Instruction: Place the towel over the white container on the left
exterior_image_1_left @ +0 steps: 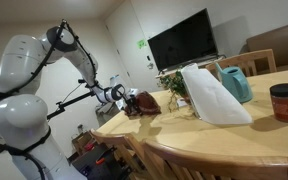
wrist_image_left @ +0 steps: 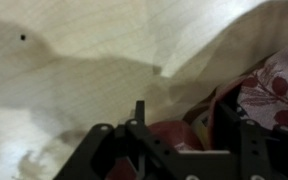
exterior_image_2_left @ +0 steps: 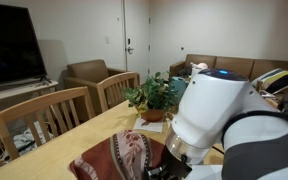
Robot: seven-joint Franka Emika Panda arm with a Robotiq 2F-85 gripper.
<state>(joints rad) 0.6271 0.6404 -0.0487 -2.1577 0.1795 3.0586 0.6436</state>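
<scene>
1. We see the towel point(exterior_image_1_left: 144, 103), red w/ a floral print, bunched up on the far end of the wooden table point(exterior_image_1_left: 234, 140). It's at about 9 o'clock from the white container point(exterior_image_1_left: 214, 95) and well apart from it, so not over it yet.
2. The gripper point(exterior_image_1_left: 121, 97) sits right at the towel's 9 o'clock edge. In the wrist view, red cloth shows btwn the dark fingers, but the claw is still spread, not pinching it yet.
3. Other stuff: potted plant point(exterior_image_1_left: 174, 85) btwn towel and container, teal jug point(exterior_image_1_left: 236, 83) at the container's 2 o'clock, black-lidded jar point(exterior_image_1_left: 284, 102) at its 3 o'clock.
</scene>
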